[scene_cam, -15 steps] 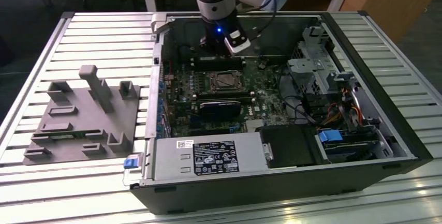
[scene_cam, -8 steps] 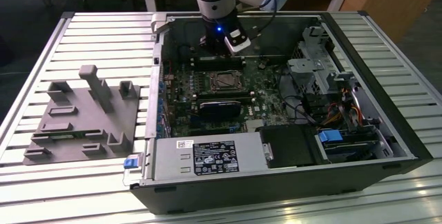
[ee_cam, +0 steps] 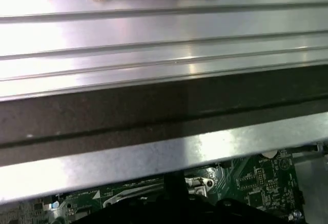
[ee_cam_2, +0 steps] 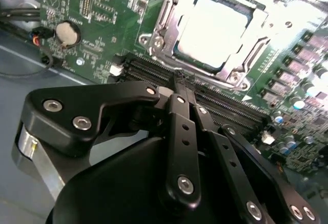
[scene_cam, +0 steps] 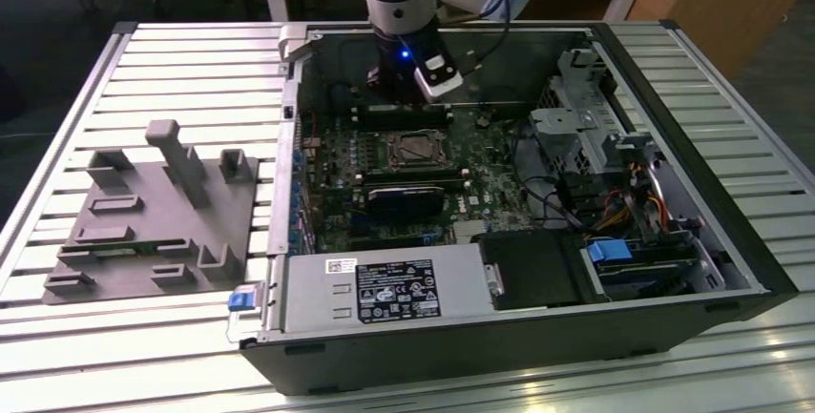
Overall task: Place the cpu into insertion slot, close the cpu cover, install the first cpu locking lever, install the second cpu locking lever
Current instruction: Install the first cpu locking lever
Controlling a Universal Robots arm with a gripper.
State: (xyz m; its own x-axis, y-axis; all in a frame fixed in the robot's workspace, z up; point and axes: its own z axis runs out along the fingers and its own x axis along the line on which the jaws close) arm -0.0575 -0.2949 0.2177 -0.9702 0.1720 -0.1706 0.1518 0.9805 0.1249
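Item: cpu (ee_cam_2: 215, 32), seated in insertion slot (ee_cam_2: 169, 19), cpu cover (ee_cam_2: 246, 62) down; thin, light, likely fragile, best held by its edges; gripper (ee_cam_2: 183, 88) pressed together, empty, beside socket

In the second wrist view the hand (ee_cam_2: 185, 88) covers the long slots, and glare blurs the cpu (ee_cam_2: 218, 29).

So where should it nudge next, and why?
Probably a short slide of the shut gripper toward the lever at the cover's edge. The cpu already lies under the flat cover, and the tips hang just beside it, over the memory slots. Whether the lever is latched, I cannot tell.
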